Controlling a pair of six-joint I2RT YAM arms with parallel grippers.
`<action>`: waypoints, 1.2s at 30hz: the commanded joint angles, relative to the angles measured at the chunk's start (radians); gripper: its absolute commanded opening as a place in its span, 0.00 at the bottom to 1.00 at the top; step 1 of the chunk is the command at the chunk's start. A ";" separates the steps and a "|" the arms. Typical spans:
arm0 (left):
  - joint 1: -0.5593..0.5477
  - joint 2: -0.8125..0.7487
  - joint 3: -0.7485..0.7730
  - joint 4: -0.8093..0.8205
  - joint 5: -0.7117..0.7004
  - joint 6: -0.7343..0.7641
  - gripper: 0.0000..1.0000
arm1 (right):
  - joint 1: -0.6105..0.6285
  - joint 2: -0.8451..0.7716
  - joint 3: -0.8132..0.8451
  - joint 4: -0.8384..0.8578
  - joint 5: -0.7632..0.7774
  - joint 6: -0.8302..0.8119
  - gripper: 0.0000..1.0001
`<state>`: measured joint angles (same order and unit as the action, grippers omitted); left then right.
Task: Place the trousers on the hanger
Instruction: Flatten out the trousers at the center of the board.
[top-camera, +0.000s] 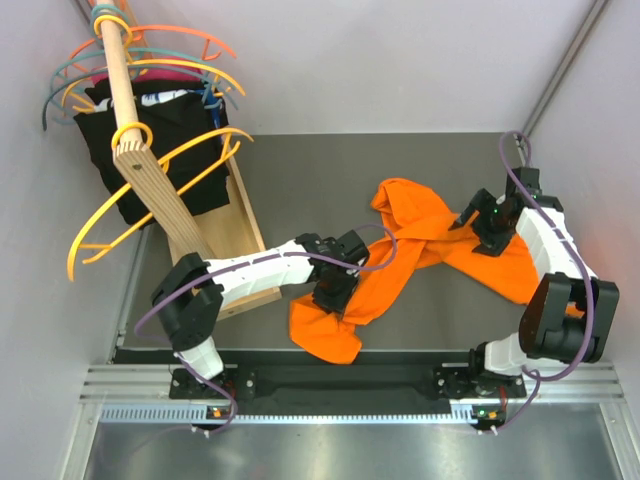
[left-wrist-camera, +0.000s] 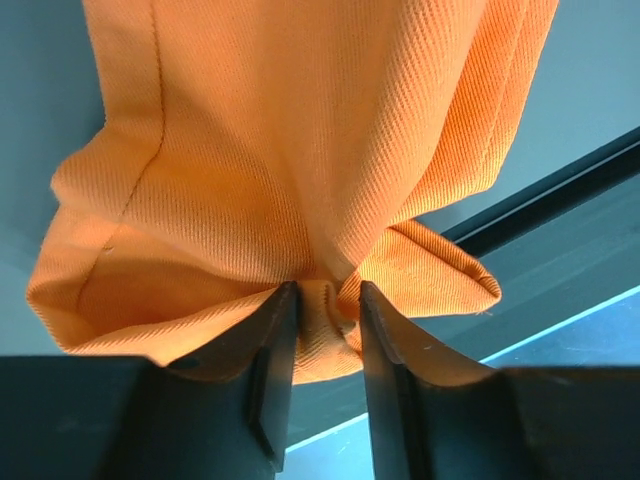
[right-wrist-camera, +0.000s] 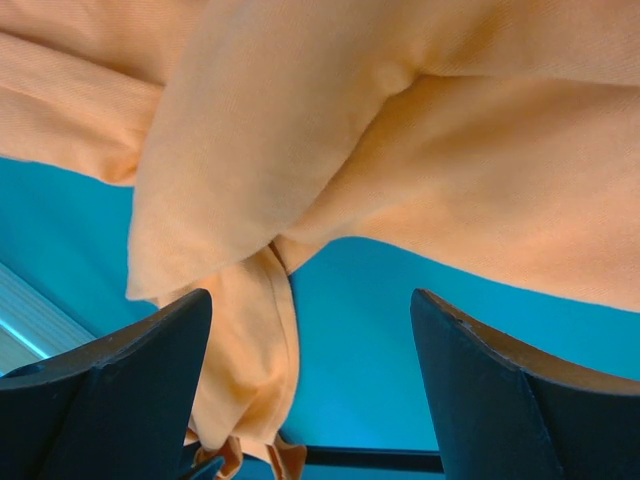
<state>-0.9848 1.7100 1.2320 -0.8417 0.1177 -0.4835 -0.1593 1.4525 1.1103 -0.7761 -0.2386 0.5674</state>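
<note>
Trousers (top-camera: 420, 250) lying twisted on table (top-camera: 300, 170) between arms; hanger (top-camera: 195, 142) well apart on far-left rack (top-camera: 160, 205). Left gripper (left-wrist-camera: 328, 330) pinching small fold; right gripper (right-wrist-camera: 310, 330) gaping, holding nothing. Better: fuller bite, lift evenly.

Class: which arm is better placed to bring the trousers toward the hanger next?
Probably left: the left gripper has a fold of the trousers between its fingers and sits nearer the hanger. The right gripper is open, farther away.
</note>
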 joint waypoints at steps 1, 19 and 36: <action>-0.005 -0.065 -0.006 -0.017 -0.013 -0.036 0.35 | 0.003 -0.044 -0.013 0.009 -0.010 -0.031 0.80; -0.005 -0.099 0.006 -0.062 -0.069 -0.072 0.16 | 0.004 -0.063 -0.041 0.008 -0.041 -0.044 0.81; 0.099 0.250 1.024 -0.104 -0.675 0.203 0.00 | 0.004 0.005 0.131 -0.023 -0.013 -0.060 0.81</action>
<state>-0.9585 1.8744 2.1139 -1.0142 -0.4000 -0.3683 -0.1593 1.4357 1.1446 -0.8127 -0.2672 0.5236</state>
